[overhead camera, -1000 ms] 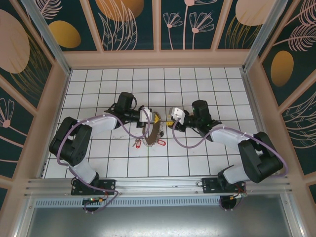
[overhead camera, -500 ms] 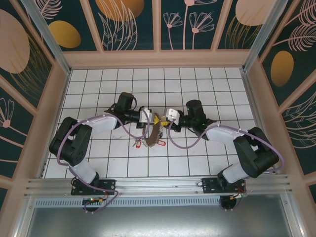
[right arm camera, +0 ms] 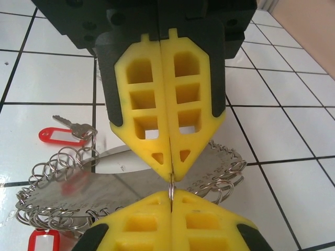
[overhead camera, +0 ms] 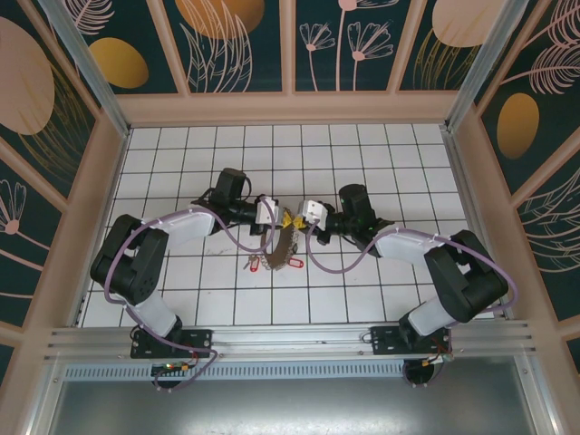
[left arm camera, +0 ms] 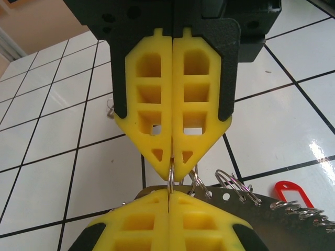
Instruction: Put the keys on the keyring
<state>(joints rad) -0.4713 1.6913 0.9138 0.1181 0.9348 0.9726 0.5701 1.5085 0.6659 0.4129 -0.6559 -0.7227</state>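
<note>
Meeting tip to tip above the keyring (overhead camera: 283, 243), the left pincer (left arm camera: 171, 173) and right pincer (right arm camera: 171, 175) each clamp one thin wire ring (left arm camera: 170, 184) over the tabletop (overhead camera: 362, 292).

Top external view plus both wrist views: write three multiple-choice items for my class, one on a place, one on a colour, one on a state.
1. Where do the left gripper and right gripper meet?
A. At the keyring
B. Over the arm bases
C. In a far corner
2. What colour are the key tags?
A. Blue
B. Red
C. Green
3. How are both grippers' fingers?
A. Wide open
B. Shut on a red tag
C. Shut on a thin metal ring
Key: 1A, their tips face each other over its rim; 2B, red tags lie beside the keyring; 3C, each pair closes on the ring.
</note>
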